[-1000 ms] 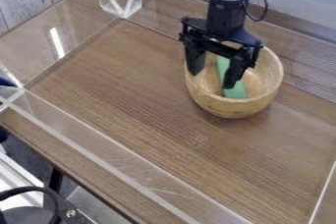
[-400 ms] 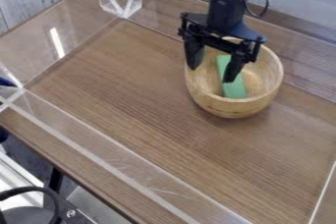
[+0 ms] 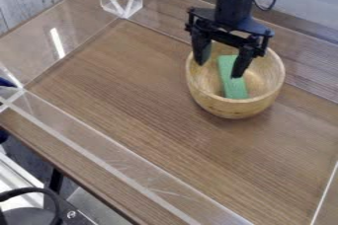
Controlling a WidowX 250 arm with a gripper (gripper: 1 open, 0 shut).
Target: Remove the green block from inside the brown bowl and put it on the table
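Note:
The brown bowl [image 3: 209, 97] stands on the right part of the table [image 3: 119, 101]. The green block [image 3: 236, 83] lies inside it, lying across the middle of the bowl from the far side toward the near side. My gripper [image 3: 227, 61] points straight down over the bowl's far half and is open. One dark finger hangs at the bowl's left inner wall and the other sits right of the block's upper end. Nothing is held between the fingers. The block's far end is partly hidden behind the fingers, and I cannot tell whether they touch it.
Low clear acrylic walls [image 3: 79, 150] run along the table's front and left edges. A clear acrylic corner piece [image 3: 122, 0] stands at the back left. Bare wood-grain surface stretches left of and in front of the bowl.

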